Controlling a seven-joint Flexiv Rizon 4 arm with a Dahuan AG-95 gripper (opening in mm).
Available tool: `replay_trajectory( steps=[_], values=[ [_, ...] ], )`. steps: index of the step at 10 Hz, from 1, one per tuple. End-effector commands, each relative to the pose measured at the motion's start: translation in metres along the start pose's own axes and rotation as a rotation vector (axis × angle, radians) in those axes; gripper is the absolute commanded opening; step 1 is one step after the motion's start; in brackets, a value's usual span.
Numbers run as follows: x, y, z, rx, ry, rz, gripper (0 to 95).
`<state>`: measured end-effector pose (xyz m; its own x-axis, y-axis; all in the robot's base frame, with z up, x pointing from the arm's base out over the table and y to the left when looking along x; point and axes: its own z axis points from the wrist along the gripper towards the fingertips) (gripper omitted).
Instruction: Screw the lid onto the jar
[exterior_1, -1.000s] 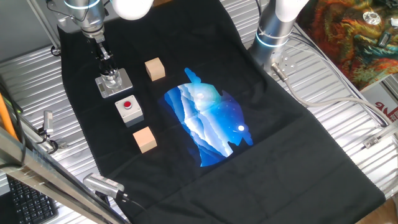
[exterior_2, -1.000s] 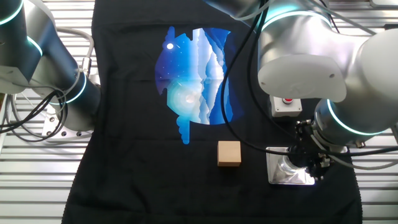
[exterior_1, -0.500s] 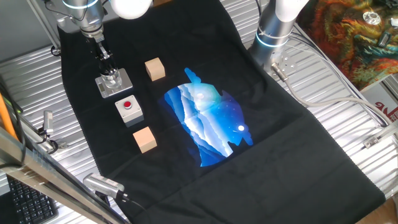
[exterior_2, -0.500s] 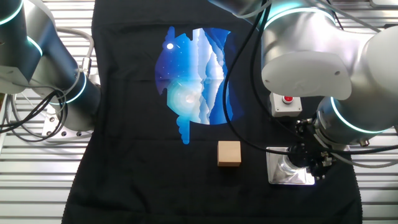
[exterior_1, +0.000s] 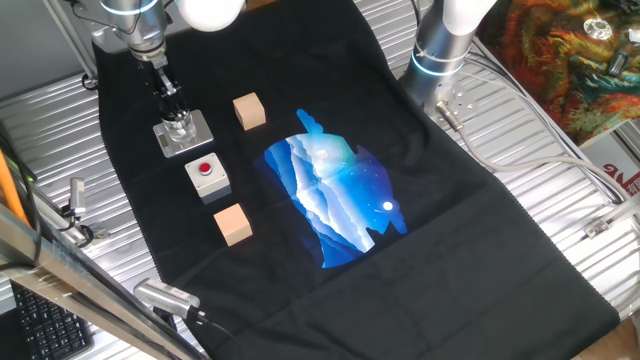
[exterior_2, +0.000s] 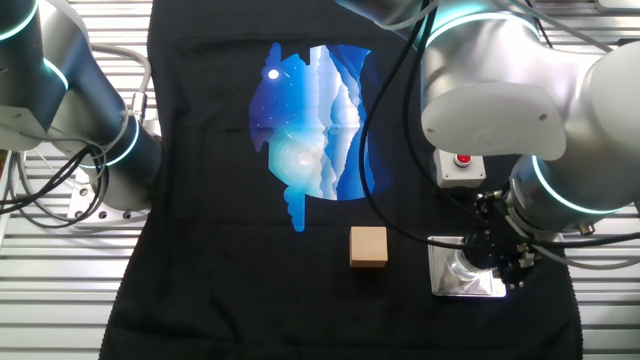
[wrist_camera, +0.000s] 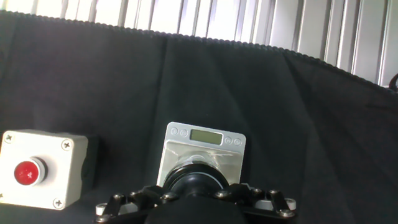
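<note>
Nothing on the table has shifted since half a second ago; against the frame a full second back, only the arm's large upper joint sits slightly differently in the other fixed view, uncovering more of the box with the red button.

The jar (exterior_1: 179, 127) stands upright on a grey digital scale, at the far left part of the black cloth (exterior_1: 460, 230). In the hand view the scale lies directly below the camera, with a small pale rectangular window near its far edge. The lid (wrist_camera: 194, 180) shows there as a round black cap over the scale; it sits at the top of the jar, but whether it is fully seated cannot be determined.

The gripper (exterior_1: 172, 107) points straight down onto the jar. Its fingers reach the lid's level. Whether they clamp the lid or merely stand beside it cannot be determined from any view.

The grey box (exterior_1: 207, 178) with the red button (exterior_1: 205, 168) rests just beside the scale, apart from it. One wooden cube (exterior_1: 249, 111) lies to the other side of the jar; a second wooden cube (exterior_1: 232, 223) lies beyond the box. A blue printed picture (exterior_1: 335, 200) occupies the cloth's centre. A second robot arm (exterior_1: 445, 35) stands at the table's opposite edge, well apart.
</note>
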<state>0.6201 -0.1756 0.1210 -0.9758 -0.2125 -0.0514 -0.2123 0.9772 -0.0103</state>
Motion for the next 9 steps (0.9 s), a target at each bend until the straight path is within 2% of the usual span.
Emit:
replay_trajectory(
  steps=[1,2,5,6,8,9],
  values=[
    [-0.0001,0.0002,-0.0003,-0.006,0.003,-0.071,76.0],
    [-0.0002,0.0003,-0.0004,-0.011,-0.001,-0.138,76.0],
    [-0.0009,0.0005,-0.0008,-0.033,-0.007,-0.254,76.0],
    [-0.0013,0.0007,-0.0010,-0.034,-0.003,-0.363,76.0],
    [-0.0018,0.0009,-0.0014,-0.042,0.004,-0.502,76.0],
    [-0.0021,0.0010,-0.0016,-0.042,0.005,-0.655,76.0]
  ],
)
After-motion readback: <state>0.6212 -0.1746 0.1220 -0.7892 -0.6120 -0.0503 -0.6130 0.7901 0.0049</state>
